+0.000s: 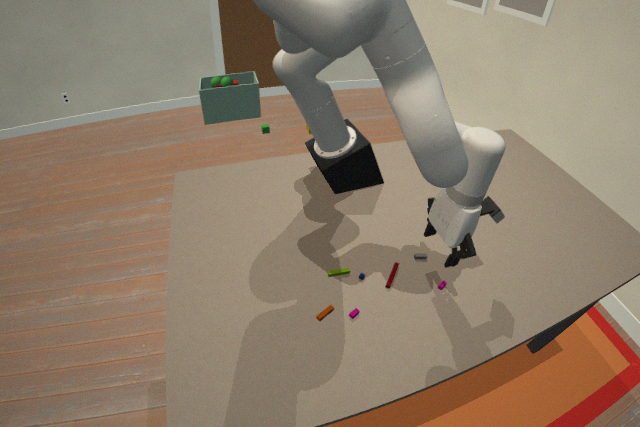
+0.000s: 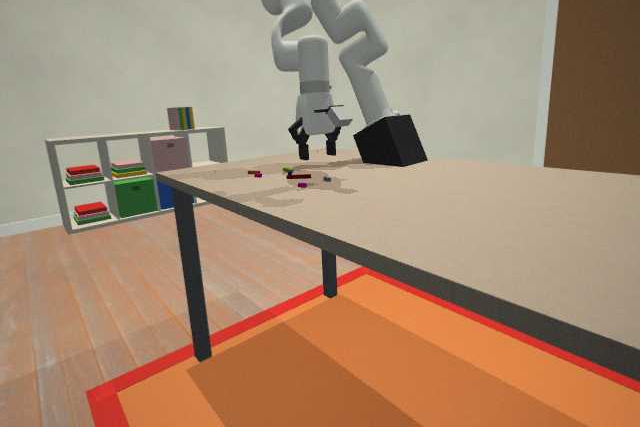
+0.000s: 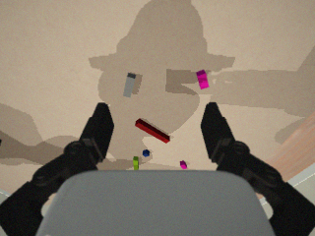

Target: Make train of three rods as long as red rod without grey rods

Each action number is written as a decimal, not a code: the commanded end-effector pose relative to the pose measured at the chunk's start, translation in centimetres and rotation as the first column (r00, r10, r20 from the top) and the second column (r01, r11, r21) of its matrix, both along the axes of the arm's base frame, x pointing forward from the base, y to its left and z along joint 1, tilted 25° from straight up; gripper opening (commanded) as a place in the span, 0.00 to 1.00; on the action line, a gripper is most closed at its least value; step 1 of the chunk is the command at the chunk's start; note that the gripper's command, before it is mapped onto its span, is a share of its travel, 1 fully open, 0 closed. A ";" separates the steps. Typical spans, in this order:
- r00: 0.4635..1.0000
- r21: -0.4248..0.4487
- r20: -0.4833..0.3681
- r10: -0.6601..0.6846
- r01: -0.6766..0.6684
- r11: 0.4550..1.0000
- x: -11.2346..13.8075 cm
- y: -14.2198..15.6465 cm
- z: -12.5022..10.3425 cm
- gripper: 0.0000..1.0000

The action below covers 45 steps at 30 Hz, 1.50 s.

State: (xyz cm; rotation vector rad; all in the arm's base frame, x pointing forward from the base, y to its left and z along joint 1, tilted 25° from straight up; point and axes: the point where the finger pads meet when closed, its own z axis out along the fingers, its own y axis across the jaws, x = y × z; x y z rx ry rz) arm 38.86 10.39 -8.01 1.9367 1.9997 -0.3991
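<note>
Table: a beige table [image 1: 542, 215] carrying the arm's black base [image 1: 361, 174] and scattered rods.
Gripper: gripper [image 3: 157, 129] spread fully wide, holding nothing, hanging above the table.
Red rod: red rod [image 1: 392, 275] lying flat, below the gripper in the wrist view.
Neighbours: grey rod [image 1: 420, 256] and a magenta rod [image 1: 442, 285] near the gripper; lime rod [image 1: 339, 271], blue rod [image 1: 361, 276], orange rod [image 1: 325, 312] farther off.

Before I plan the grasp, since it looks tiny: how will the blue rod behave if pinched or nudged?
The blue rod looks like a stiff, flat-sided little block, so it should slide, not roll. It is probably very light, so a touch from the open gripper may skid it toward the lime rod.
</note>
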 end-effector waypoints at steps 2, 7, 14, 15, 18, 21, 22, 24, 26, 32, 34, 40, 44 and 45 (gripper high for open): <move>1.000 0.002 0.003 0.002 -0.002 1.000 0.1 0.2 0.1 1.00; 1.000 0.002 0.003 0.002 -0.002 1.000 0.1 0.2 0.1 1.00; 1.000 0.002 0.003 0.002 -0.002 1.000 0.1 0.2 0.1 1.00; 1.000 0.002 0.003 0.002 -0.002 1.000 0.1 0.2 0.1 1.00; 1.000 0.002 0.003 0.002 -0.002 1.000 0.1 0.2 0.1 1.00; 1.000 0.002 0.003 0.002 -0.002 1.000 0.1 0.2 0.1 1.00; 1.000 0.002 0.003 0.002 -0.002 1.000 0.1 0.2 0.1 1.00; 1.000 0.002 0.003 0.002 -0.002 1.000 0.1 0.2 0.1 1.00; 1.000 0.002 0.003 0.002 -0.002 1.000 0.1 0.2 0.1 1.00; 0.987 0.011 0.072 -0.145 0.145 0.989 0.5 -2.2 1.2 1.00; 0.981 0.014 0.086 -0.176 0.175 0.984 0.6 -2.7 1.4 1.00; 0.935 0.037 0.152 -0.320 0.318 0.947 0.8 -5.1 2.4 1.00; 0.891 0.059 0.192 -0.412 0.408 0.911 0.8 -6.5 3.1 1.00; 0.891 0.059 0.192 -0.412 0.408 0.911 0.8 -6.5 3.1 1.00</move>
